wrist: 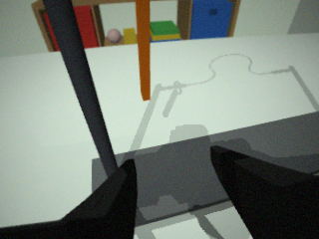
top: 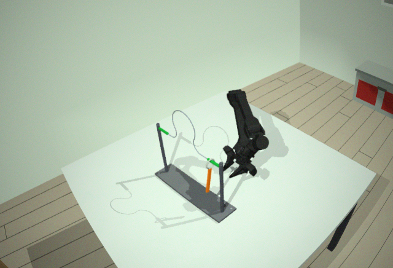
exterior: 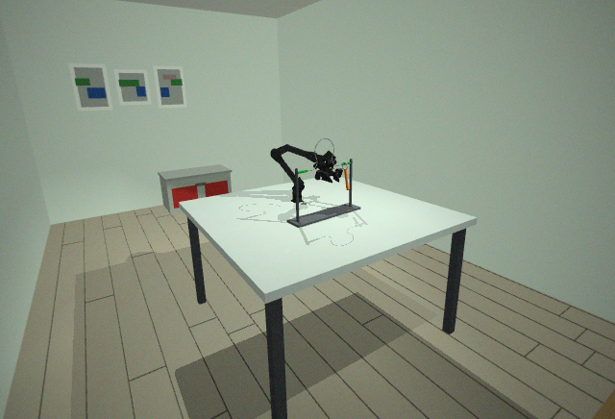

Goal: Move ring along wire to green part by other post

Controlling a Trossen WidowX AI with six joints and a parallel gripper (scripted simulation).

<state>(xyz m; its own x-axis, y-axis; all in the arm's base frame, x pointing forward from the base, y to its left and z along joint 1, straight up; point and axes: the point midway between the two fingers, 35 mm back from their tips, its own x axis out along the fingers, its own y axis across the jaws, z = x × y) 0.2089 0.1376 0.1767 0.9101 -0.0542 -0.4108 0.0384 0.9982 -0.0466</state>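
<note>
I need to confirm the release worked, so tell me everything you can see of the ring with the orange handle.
The small pale ring circles the green end of the wire beside the nearer dark post. Its straight, matte orange handle hangs almost vertically below, its lower end above the grey base plate without touching it. The black gripper is open and stands apart on the far side of the post, so only the wire appears to carry the ring.

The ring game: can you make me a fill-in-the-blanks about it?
1. The handle hanging from the ring is colored ____.
2. The ring hangs on the ____ part of the wire.
3. The gripper is ____ and holds nothing.
4. The posts stand on a grey ____.

Missing words: orange; green; open; base
</note>
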